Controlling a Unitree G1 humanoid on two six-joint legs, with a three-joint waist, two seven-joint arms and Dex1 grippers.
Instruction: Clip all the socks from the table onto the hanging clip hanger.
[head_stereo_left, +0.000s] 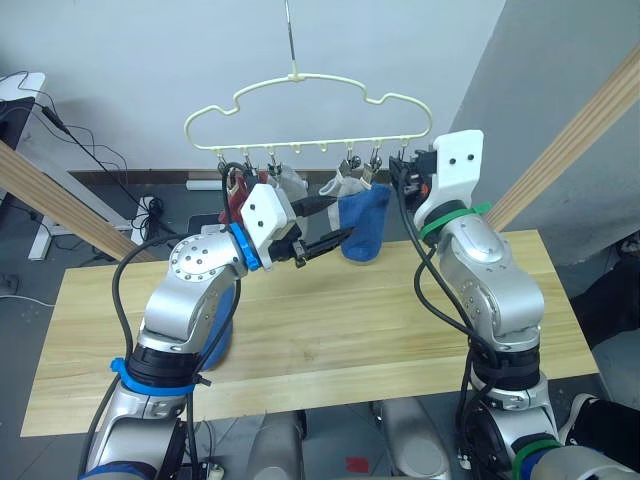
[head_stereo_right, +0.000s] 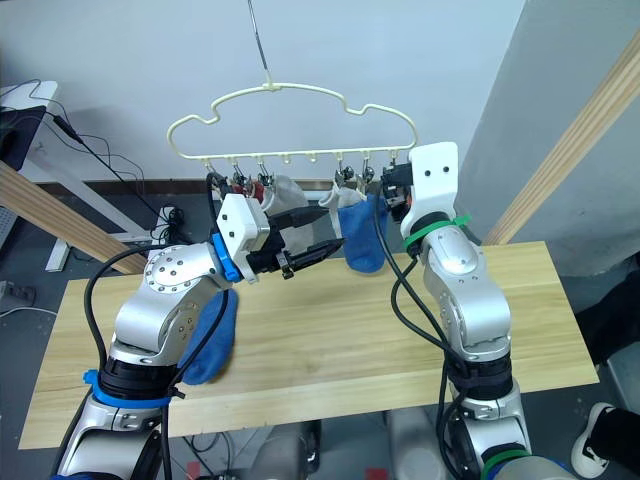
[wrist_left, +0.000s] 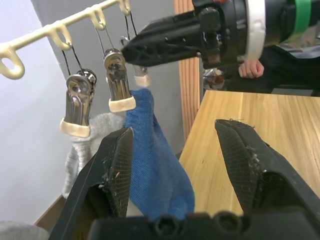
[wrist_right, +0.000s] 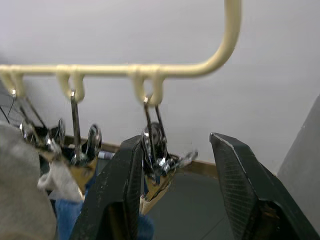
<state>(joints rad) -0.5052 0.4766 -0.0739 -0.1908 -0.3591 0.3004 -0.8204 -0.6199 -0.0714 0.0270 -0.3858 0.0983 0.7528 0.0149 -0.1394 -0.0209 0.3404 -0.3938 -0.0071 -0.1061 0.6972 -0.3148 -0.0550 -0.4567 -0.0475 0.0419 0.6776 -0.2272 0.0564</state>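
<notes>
- Socks mostly up on clip hanger (head_stereo_left: 300, 100): rust red sock (head_stereo_left: 236, 200) at L end, grey sock (head_stereo_left: 290, 180) next, another grey sock (head_stereo_left: 345, 184) nr middle, blue sock (head_stereo_left: 366, 222) hanging just R of that.
- Exact count at L end hard to call; arm + bunched fabric in the way. Could be a 2nd red one there, can't tell.
- Second blue sock (head_stereo_right: 212, 335) on table (head_stereo_left: 330, 345), partly under L arm, near table's L-front area. Prob. last one left, going by what shows.
- Last clip (wrist_right: 157, 165) at R end of hanger bare, no sock in it. Seems the slot still to fill.
- L gripper (head_stereo_left: 335, 233) raised over table, fingers spread apart, nothing held; tips near hanging blue sock, not pinching it in L wrist view.
- R gripper (wrist_right: 175, 165) up at hanger's R end, fingers apart either side of bare clip, not squeezing it as far as R wrist view shows.
- Judgement: well past halfway; remaining = pick up blue sock from table, bring to R-end clip, open clip, clip on.
</notes>
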